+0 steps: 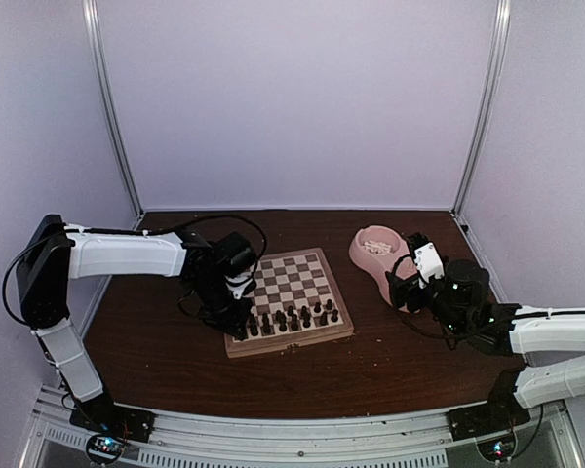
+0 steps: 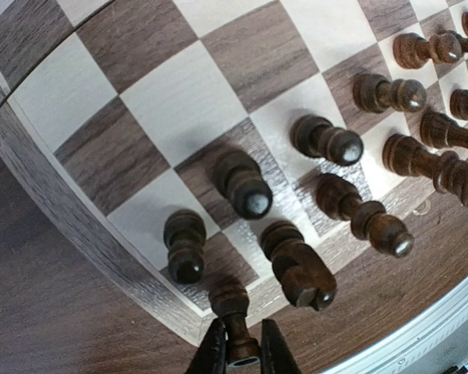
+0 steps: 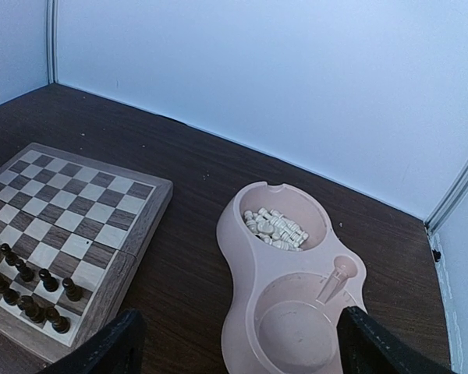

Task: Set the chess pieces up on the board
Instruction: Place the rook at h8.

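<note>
left gripper [image 2: 238,357] clamped on a dark chess piece [image 2: 232,305], which is upright with its long axis along the fingers. piece sits over the near-left corner square of the board [image 2: 179,101], at the end of the near row; can't tell if it touches. I'd expect the gripper to open and let go of it there. right gripper [image 3: 238,351] has jaws wide apart and empty, at the pink double bowl [image 3: 232,234] holding cream pieces [image 3: 274,227]
</note>
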Controlling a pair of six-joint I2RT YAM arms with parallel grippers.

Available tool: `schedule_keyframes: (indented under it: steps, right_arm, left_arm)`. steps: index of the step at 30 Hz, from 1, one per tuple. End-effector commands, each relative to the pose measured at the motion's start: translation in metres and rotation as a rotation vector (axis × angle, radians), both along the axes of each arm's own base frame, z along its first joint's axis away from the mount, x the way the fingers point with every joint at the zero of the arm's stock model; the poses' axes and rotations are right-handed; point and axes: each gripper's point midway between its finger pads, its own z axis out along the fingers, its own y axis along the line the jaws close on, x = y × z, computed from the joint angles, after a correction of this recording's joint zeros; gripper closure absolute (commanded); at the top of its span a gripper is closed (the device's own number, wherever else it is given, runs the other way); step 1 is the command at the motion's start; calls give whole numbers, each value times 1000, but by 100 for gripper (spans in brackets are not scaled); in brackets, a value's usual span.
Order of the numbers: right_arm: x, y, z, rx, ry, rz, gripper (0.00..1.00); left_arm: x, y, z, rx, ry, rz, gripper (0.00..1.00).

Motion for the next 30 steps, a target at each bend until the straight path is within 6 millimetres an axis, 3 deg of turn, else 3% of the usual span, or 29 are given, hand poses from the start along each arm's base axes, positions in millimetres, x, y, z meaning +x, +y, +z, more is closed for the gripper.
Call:
schedule_keyframes:
  steps: [1, 20, 30]
  right_arm:
    - [1, 2, 8, 8, -17, 7, 12]
    - [2, 2, 7, 4, -16, 6, 11]
    - [3, 2, 6, 1, -14, 6, 11]
  left_arm:
    - [10, -5, 4, -22, -21, -4, 89]
    - [16, -3, 2, -28, -33, 16, 84]
    - [15, -4, 3, -35, -21, 16, 69]
